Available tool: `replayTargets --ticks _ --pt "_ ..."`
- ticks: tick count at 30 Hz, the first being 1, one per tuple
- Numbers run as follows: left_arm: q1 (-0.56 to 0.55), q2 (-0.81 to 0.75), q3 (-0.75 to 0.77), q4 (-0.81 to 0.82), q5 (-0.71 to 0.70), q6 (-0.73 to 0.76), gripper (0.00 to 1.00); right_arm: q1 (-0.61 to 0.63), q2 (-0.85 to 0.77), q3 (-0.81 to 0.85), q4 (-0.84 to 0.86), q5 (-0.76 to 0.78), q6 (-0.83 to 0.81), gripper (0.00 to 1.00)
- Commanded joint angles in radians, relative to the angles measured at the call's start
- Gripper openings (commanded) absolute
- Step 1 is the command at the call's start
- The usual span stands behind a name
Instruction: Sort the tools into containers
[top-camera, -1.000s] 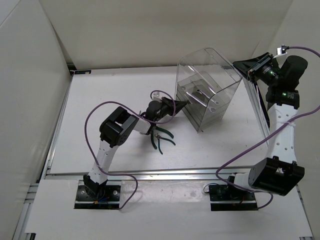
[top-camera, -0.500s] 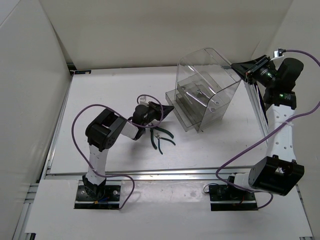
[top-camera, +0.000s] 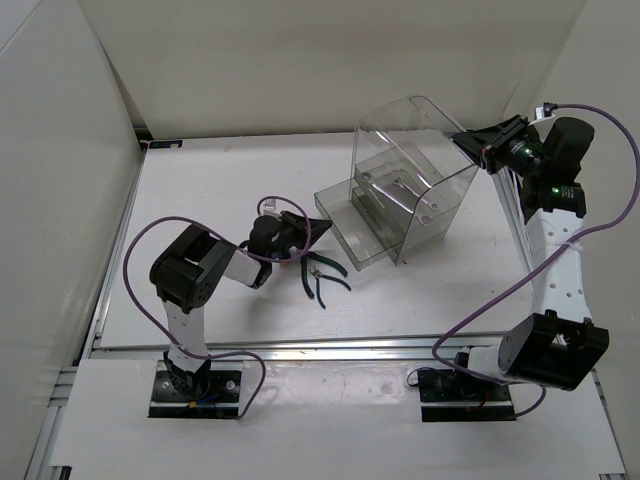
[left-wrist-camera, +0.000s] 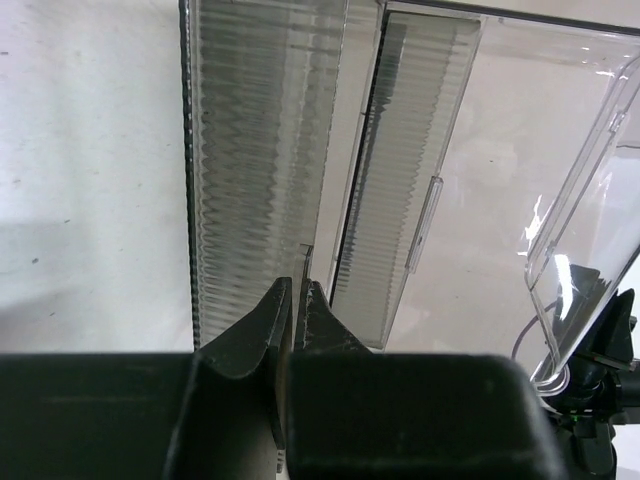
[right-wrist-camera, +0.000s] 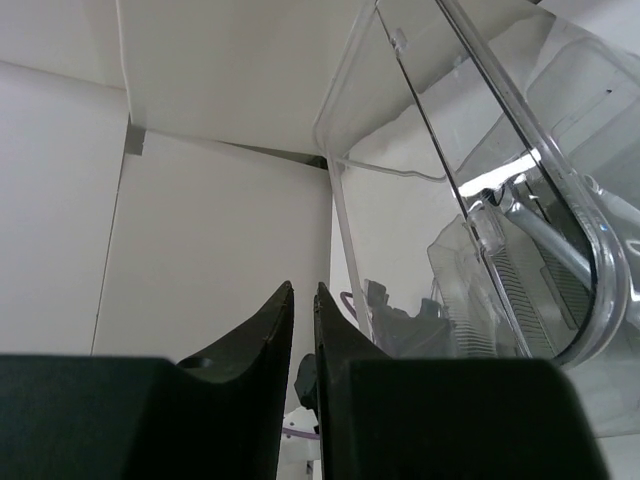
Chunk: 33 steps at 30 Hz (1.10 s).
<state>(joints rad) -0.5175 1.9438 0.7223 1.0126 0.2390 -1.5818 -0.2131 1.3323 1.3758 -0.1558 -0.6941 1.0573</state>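
Tools inside the clear bin (top-camera: 405, 190) are blurred. The pliers (top-camera: 322, 277) lie on the counter (top-camera: 200, 190). Left end effector (left-wrist-camera: 296, 300) is closed on the drawer (top-camera: 340, 225) lip; right end effector (right-wrist-camera: 298, 300), nearly closed, grips nothing visible.

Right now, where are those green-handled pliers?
In the top view, the pliers lie on the table's left half, just right of the left gripper and near the pulled-out drawer.
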Motion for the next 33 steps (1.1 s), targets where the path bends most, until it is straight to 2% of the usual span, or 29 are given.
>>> replayTargets --ticks 1,7,8,11,12,14,15,17,18,20,21,23,24,25,26,27,29,31,33 --pt "0.020 -0.072 -0.020 -0.022 0.025 0.008 0.10 0.007 -0.019 -0.018 -0.004 0.018 -0.029 0.17" --pt "0.042 -0.078 -0.021 -0.057 0.062 0.016 0.11 0.007 -0.038 -0.032 -0.016 0.025 -0.042 0.17" --pt "0.045 -0.075 -0.017 -0.065 0.077 0.023 0.17 0.006 -0.035 -0.032 -0.019 0.027 -0.045 0.17" --pt "0.050 -0.078 0.002 -0.098 0.092 0.032 0.28 0.007 -0.041 -0.030 -0.019 0.025 -0.045 0.17" --pt "0.057 -0.085 0.008 -0.111 0.108 0.048 0.38 0.008 -0.039 -0.026 -0.019 0.027 -0.048 0.17" --pt "0.068 -0.100 0.040 -0.164 0.120 0.075 0.47 0.006 -0.044 -0.026 -0.016 0.027 -0.045 0.17" --pt "0.076 -0.106 0.054 -0.214 0.129 0.115 0.55 0.007 -0.044 -0.026 -0.010 0.027 -0.045 0.17" --pt "0.085 -0.137 0.106 -0.293 0.141 0.164 0.64 0.003 -0.038 -0.023 -0.004 0.028 -0.045 0.17" --pt "0.094 -0.149 0.123 -0.366 0.141 0.219 0.72 0.003 -0.038 -0.020 0.005 0.027 -0.045 0.17" --pt "0.106 -0.195 0.176 -0.445 0.145 0.276 0.79 0.003 -0.031 -0.020 0.024 0.025 -0.033 0.18" --pt "0.117 -0.213 0.195 -0.536 0.143 0.311 0.82 0.003 -0.031 -0.018 0.039 0.028 -0.030 0.18" --pt "0.125 -0.280 0.274 -0.667 0.114 0.452 0.84 0.003 -0.031 -0.017 0.050 0.030 -0.023 0.18" --pt "0.123 -0.302 0.307 -0.839 0.044 0.510 0.84 0.003 -0.031 -0.018 0.058 0.025 -0.020 0.18" --pt "0.116 -0.324 0.339 -0.930 0.007 0.620 0.83 0.001 -0.031 -0.015 0.058 0.028 -0.023 0.18" --pt "0.106 -0.354 0.367 -1.033 -0.047 0.656 0.81 0.001 -0.038 -0.014 0.058 0.028 -0.020 0.18" --pt "0.097 -0.373 0.417 -1.195 -0.102 0.680 0.80 0.003 -0.041 -0.017 0.058 0.030 -0.026 0.18" --pt "0.057 -0.410 0.439 -1.355 -0.260 0.718 0.76 0.001 -0.044 -0.023 0.058 0.027 -0.026 0.18" --pt "0.015 -0.422 0.431 -1.433 -0.361 0.720 0.70 0.004 -0.053 -0.029 0.052 0.022 -0.029 0.18" --pt "-0.010 -0.419 0.411 -1.540 -0.403 0.688 0.63 0.007 -0.062 -0.038 0.045 0.024 -0.028 0.18"
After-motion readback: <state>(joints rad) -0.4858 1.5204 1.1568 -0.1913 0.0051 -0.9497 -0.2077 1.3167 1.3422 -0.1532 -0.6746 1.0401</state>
